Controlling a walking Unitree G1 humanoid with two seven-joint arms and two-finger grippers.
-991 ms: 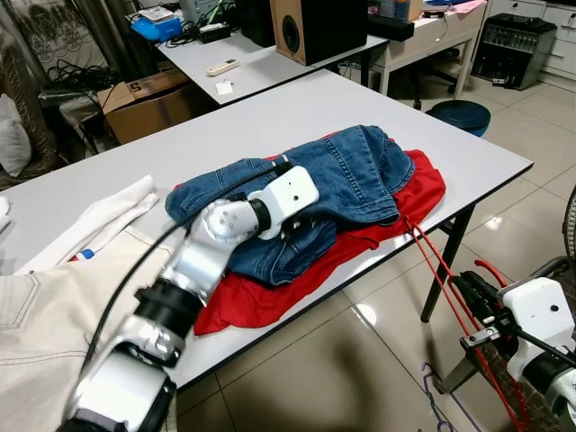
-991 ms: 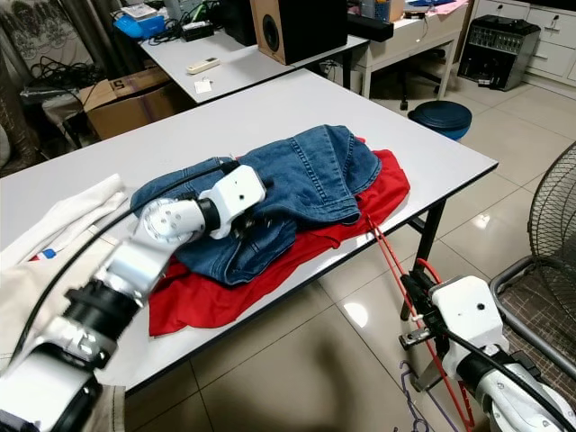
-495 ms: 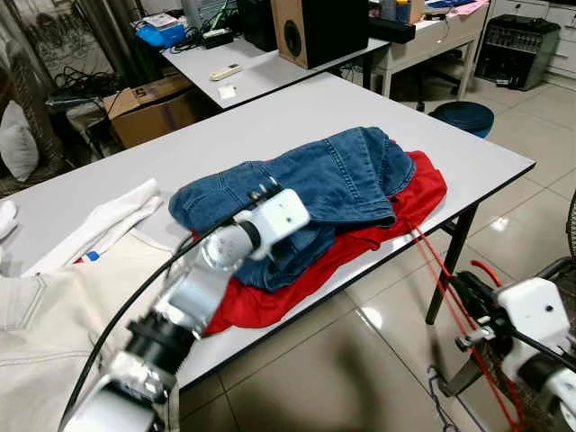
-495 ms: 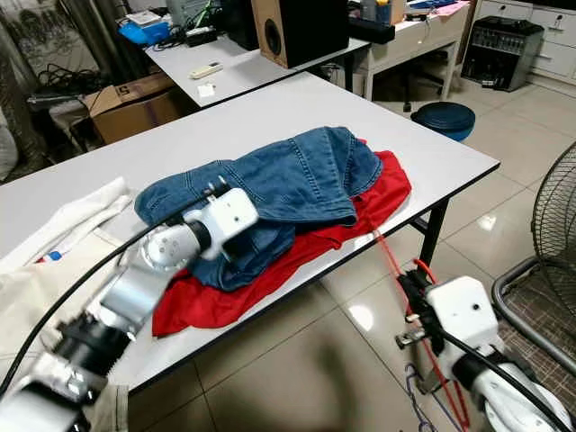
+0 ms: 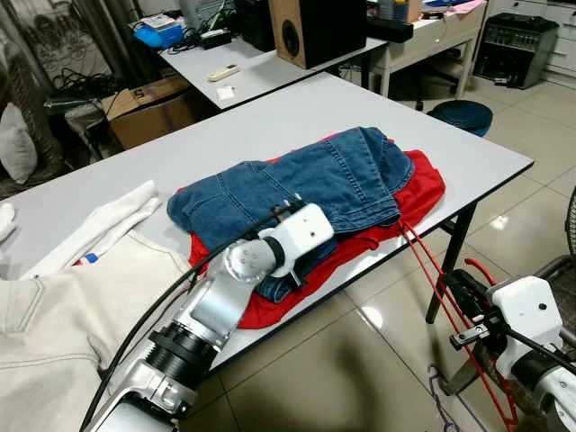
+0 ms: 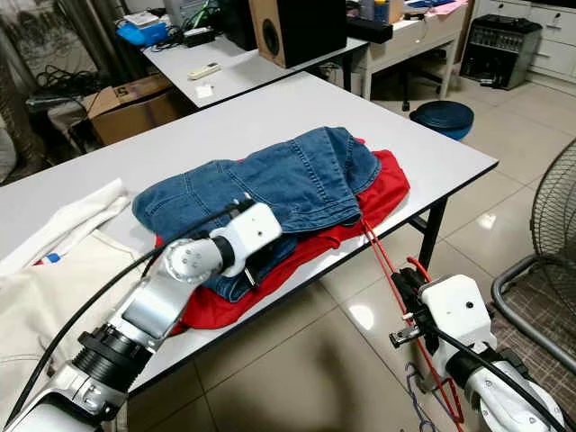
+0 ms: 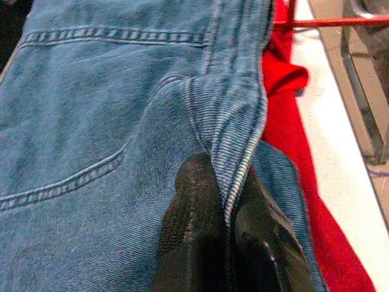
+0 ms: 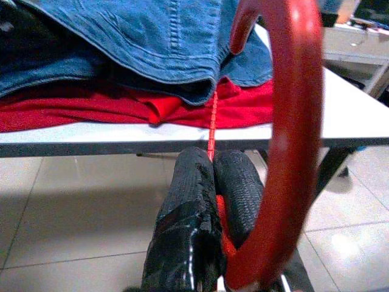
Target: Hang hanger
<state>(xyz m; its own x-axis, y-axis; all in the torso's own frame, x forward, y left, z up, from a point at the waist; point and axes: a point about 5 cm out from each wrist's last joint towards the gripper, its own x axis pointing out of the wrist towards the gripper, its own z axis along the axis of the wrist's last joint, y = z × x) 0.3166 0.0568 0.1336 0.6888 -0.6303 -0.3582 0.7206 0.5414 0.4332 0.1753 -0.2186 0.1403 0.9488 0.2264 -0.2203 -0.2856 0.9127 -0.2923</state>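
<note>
From my head cameras, a white table (image 5: 270,108) holds a heap: blue jeans (image 5: 315,175) on a red garment (image 5: 423,184). My left gripper (image 5: 292,261) is at the heap's near edge. To the right, past the table edge, my right gripper (image 6: 405,292) holds a red hanger (image 6: 382,261) that slants up to the cloth.

From my left wrist, my fingers (image 7: 194,231) are pinched closed on a soft denim fold.

From my right wrist, my fingers (image 8: 200,182) are clamped on the hanger's thin bar, its hook (image 8: 292,121) curving close by. The hanger looks light, stiff and smooth; I judge a grip just beneath the hook steadies it best.
</note>
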